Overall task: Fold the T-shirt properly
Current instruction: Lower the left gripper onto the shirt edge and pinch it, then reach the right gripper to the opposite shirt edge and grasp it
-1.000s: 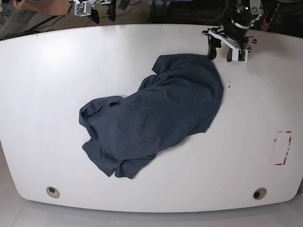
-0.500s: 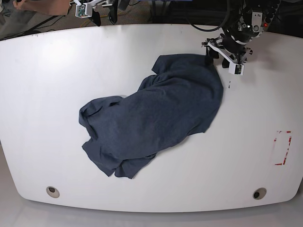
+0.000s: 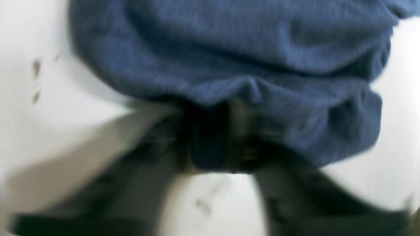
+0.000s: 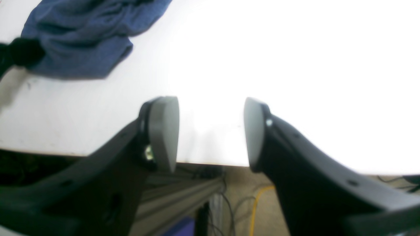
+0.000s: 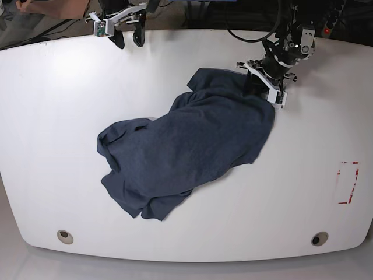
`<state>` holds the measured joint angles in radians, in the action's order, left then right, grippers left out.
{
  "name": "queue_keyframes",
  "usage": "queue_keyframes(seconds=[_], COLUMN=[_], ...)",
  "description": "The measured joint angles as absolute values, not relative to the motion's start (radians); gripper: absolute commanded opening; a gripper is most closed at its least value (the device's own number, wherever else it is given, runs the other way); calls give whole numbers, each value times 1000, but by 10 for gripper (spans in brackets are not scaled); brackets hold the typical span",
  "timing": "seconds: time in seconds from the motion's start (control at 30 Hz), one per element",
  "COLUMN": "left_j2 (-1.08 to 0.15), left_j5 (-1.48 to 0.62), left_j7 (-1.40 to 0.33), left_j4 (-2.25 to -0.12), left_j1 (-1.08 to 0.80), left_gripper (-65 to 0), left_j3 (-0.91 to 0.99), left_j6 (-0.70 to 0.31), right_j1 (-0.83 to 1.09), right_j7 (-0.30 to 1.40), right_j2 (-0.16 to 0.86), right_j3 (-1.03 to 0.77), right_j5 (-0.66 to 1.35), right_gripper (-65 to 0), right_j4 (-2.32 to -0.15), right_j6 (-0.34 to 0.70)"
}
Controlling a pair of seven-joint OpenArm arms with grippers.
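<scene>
The dark navy T-shirt [image 5: 192, 146] lies crumpled in the middle of the white table [image 5: 52, 116], with no lettering showing. My left gripper [image 5: 263, 88] is at the shirt's upper right edge. In the blurred left wrist view its dark fingers [image 3: 279, 177] stand apart around a fold of the shirt [image 3: 229, 49], and the gripper [image 3: 218, 144] looks open. My right gripper [image 5: 128, 34] hangs open and empty over the table's back left edge. In the right wrist view it [image 4: 211, 131] frames bare table, with the shirt [image 4: 78, 36] far off at the upper left.
A red tape rectangle [image 5: 348, 182] marks the table's right side. Two round holes [image 5: 65, 237] [image 5: 319, 238] sit near the front edge. An orange-brown panel [image 5: 52, 7] shows beyond the back left edge. Cables and frame lie below the table edge [image 4: 203, 164].
My left gripper has moved forward and left from the table's back right onto the shirt's upper right edge. My right gripper has edged slightly over the back edge. The shirt has barely moved.
</scene>
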<state>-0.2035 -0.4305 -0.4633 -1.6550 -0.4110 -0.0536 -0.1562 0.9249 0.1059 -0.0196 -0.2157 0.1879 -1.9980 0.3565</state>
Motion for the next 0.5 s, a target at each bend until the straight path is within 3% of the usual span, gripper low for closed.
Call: queue_keyframes(seconds=[0.27,0.5], left_j2=[-199,-198], left_j5=[-478,-445], left_j7=[-420,-487], left_j4=[-1573,-1631], left_j1=[-371,-401], left_gripper=[-650,-650], left_j3=[-40,94], left_j6=[-184,-165], right_j1=[793,637], right_j7=[243,387], right_j2=[38,67], right_j3=[-215,-220], right_j5=[191,190], right_gripper=[-344,-344], right_j4=[-1998,-1999], right_j6=[352,446])
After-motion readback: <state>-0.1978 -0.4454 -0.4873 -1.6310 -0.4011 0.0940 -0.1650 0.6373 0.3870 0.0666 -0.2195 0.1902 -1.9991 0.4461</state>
